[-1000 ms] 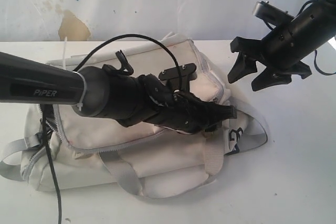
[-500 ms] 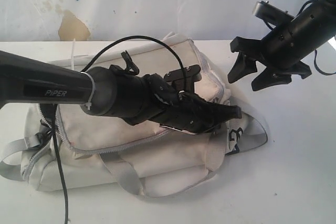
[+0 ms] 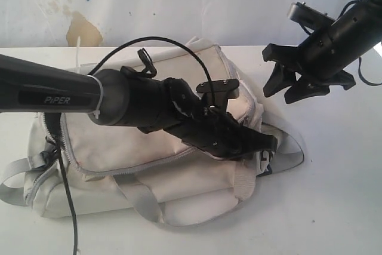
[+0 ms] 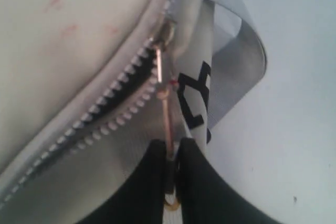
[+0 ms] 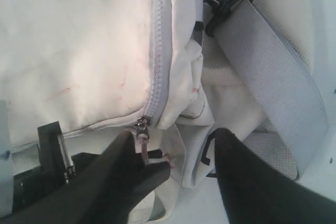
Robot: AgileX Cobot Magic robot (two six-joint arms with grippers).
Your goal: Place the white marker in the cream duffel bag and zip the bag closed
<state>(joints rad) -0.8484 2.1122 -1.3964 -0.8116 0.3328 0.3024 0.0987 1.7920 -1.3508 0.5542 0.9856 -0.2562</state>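
Note:
The cream duffel bag (image 3: pixel 119 141) lies on its side on the white table. My left gripper (image 3: pixel 267 145) reaches across it to its right end. In the left wrist view this gripper (image 4: pixel 172 149) is shut on the thin cord of the zipper pull (image 4: pixel 166 109), just below the slider (image 4: pixel 166 31). Ahead of the slider the zipper teeth (image 4: pixel 100 129) still gape over dark lining. My right gripper (image 3: pixel 285 86) hangs open above the bag's right end with nothing in it. From its wrist view (image 5: pixel 178 182) I see the slider (image 5: pixel 142 127) and closed zipper (image 5: pixel 156 51). The white marker is out of view.
Grey webbing straps (image 3: pixel 140 198) loop out at the bag's front and at its right end (image 4: pixel 236 66), with a black buckle (image 5: pixel 223 3) near one. The white table (image 3: pixel 334 195) runs to a stained wall (image 3: pixel 80 28) behind.
My left gripper has slid right and slightly down along the bag and closed on the zipper pull. The right arm has barely moved.

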